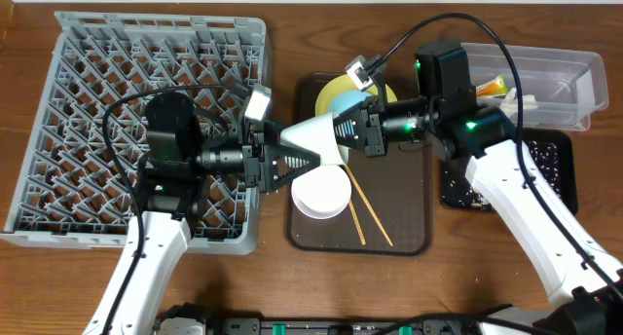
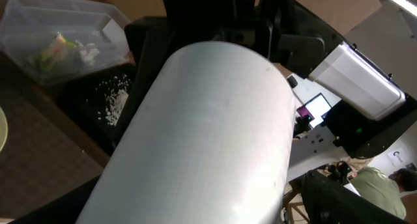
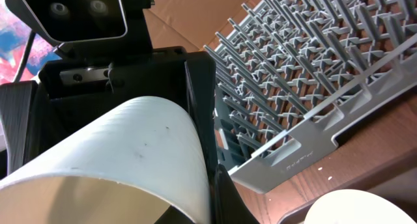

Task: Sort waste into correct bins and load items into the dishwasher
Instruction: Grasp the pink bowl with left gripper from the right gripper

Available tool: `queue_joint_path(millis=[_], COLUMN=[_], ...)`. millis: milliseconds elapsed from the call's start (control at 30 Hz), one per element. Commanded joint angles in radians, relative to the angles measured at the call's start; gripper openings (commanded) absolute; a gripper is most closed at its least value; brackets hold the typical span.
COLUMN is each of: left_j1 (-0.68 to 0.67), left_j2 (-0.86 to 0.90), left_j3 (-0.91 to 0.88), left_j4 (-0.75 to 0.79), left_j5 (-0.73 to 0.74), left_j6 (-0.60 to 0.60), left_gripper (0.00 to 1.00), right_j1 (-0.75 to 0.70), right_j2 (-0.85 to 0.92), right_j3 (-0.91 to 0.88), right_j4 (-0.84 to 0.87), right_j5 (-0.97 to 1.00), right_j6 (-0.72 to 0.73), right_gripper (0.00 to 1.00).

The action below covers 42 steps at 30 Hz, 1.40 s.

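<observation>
The white bowl [image 1: 313, 132] hangs on its side above the brown serving tray, between my two grippers. My right gripper [image 1: 343, 130] is shut on its rim; in the right wrist view a dark finger presses the bowl's wall [image 3: 130, 146]. My left gripper [image 1: 310, 160] reaches it from the rack side. The bowl [image 2: 208, 139] fills the left wrist view and hides those fingers. The yellow plate [image 1: 336, 93], a pale bowl [image 1: 321, 194] and the chopsticks [image 1: 370, 213] lie on the serving tray. The grey dish rack [image 1: 136, 121] is on the left. The white cup is in view.
The clear tub [image 1: 545, 67] at the back right holds the green-and-orange wrapper [image 1: 492, 85] and white paper [image 1: 516, 101]. The black tray [image 1: 557, 174] beside it holds rice scraps. The brown serving tray [image 1: 409, 218] lies in the middle. Cables arch over both arms.
</observation>
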Motion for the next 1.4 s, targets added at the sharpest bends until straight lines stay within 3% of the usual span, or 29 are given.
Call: queue_joint_path(millis=[0, 267, 433, 667, 767, 933, 1100, 1367], left_j1=[-0.020, -0.043, -0.042, -0.042, -0.041, -0.029, 0.014, 0.078], left_j2=[-0.005, -0.005, -0.005, -0.005, -0.005, -0.005, -0.005, -0.005], left_j3=[0.015, 0.015, 0.015, 0.015, 0.015, 0.015, 0.015, 0.015], left_j4=[0.056, 0.098, 0.098, 0.098, 0.098, 0.091, -0.036, -0.195], left_j5=[0.042, 0.035, 0.035, -0.005, -0.041, -0.055, -0.166, -0.234], left_j6=[-0.074, -0.097, -0.097, -0.092, -0.086, 0.010, 0.114, 0.234], left_gripper=[0.85, 0.70, 0.67, 0.55, 0.50, 0.48, 0.48, 0.48], right_j1=[-0.006, -0.006, -0.006, -0.006, -0.006, -0.013, -0.040, -0.134], right_j2=[0.000, 0.000, 0.000, 0.000, 0.000, 0.000, 0.000, 0.000], right_j3=[0.007, 0.007, 0.007, 0.007, 0.007, 0.007, 0.007, 0.007], right_j4=[-0.003, -0.003, -0.004, -0.008, -0.012, -0.036, -0.043, -0.084], right_j5=[0.029, 0.029, 0.029, 0.029, 0.029, 0.029, 0.029, 0.048], right_j6=[0.009, 0.009, 0.009, 0.009, 0.009, 0.008, 0.008, -0.018], right_gripper=[0.02, 0.04, 0.16, 0.20, 0.26, 0.41, 0.54, 0.60])
